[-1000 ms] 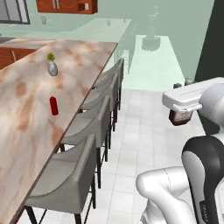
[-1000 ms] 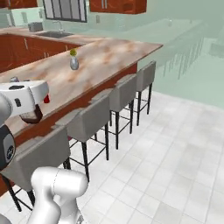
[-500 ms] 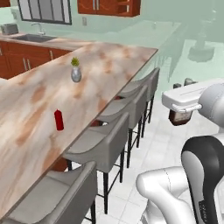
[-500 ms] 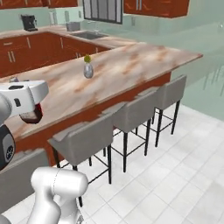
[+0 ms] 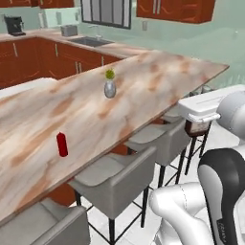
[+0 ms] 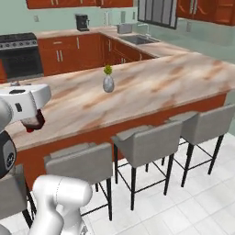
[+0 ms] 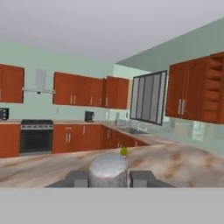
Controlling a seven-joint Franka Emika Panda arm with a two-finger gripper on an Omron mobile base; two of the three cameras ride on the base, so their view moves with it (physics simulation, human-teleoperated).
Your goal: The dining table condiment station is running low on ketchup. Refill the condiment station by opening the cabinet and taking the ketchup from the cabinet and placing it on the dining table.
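The rendered kitchen is evenly and brightly lit, with no single light source to be made out and only faint shadows seen under the stools [image 6: 147, 147]. A soft blur is spread over all views, and no glare is seen on the dining table [image 5: 143, 91].

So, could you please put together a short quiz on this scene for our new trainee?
1. True or false: the red bottle lies on its side on the dining table.
2. Where is the ketchup? A: standing on the dining table. B: held in the shut jaws of the gripper. C: on the floor.
3. What else stands on the dining table, besides the red bottle?
Key: 1 false, it stands upright. 2 B. 3 a small vase holding a green plant.
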